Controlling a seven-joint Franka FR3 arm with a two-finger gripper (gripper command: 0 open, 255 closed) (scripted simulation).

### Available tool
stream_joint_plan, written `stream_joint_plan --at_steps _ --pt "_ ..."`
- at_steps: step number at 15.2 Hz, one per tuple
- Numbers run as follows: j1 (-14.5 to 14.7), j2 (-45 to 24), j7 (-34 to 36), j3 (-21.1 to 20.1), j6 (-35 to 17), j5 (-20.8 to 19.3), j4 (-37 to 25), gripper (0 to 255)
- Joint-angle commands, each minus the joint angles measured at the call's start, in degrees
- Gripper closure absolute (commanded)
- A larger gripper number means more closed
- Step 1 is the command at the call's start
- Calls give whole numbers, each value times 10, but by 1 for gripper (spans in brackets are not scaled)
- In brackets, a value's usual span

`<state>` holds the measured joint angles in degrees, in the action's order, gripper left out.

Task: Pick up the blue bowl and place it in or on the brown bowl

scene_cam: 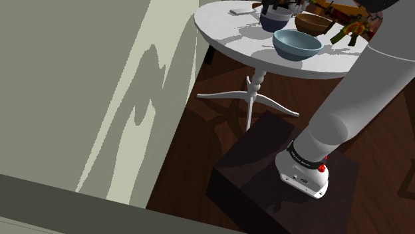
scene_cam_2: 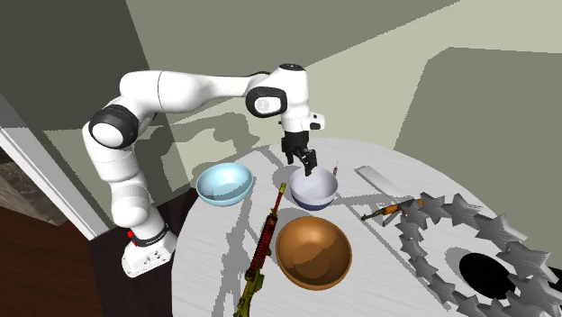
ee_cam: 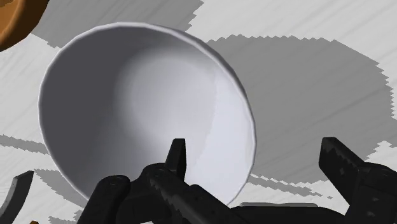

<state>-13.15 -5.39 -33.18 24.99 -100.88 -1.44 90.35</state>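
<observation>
A bowl [scene_cam_2: 313,189] with a dark blue outside [scene_cam: 273,21] and a pale inside [ee_cam: 146,102] stands mid-table. My gripper [scene_cam_2: 303,162] hangs open right over it [scene_cam: 276,8]. In the wrist view the gripper [ee_cam: 257,153] straddles the bowl's rim: one fingertip [ee_cam: 178,153] is inside the bowl, the other [ee_cam: 337,156] outside, and neither touches it. The brown bowl [scene_cam_2: 312,252] sits empty close by [scene_cam: 312,23], with its edge visible beyond the blue bowl [ee_cam: 16,25]. A second, light blue bowl [scene_cam_2: 223,184] stands nearer the arm's base [scene_cam: 297,44].
The round white pedestal table [scene_cam: 226,40] also carries a red and yellow toy rifle [scene_cam_2: 259,257], a small orange toy gun [scene_cam_2: 387,212], a flat grey slab [scene_cam_2: 374,178] and a grey ring of stars [scene_cam_2: 450,261]. A green wall rises at the shoulder view's left.
</observation>
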Motion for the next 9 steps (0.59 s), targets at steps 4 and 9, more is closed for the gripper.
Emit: stream_joint_plan --at_steps 4,9 --pt "-2 -4 -2 1 -37 2 33 0" --pt "-2 -4 -2 1 -41 2 37 0"
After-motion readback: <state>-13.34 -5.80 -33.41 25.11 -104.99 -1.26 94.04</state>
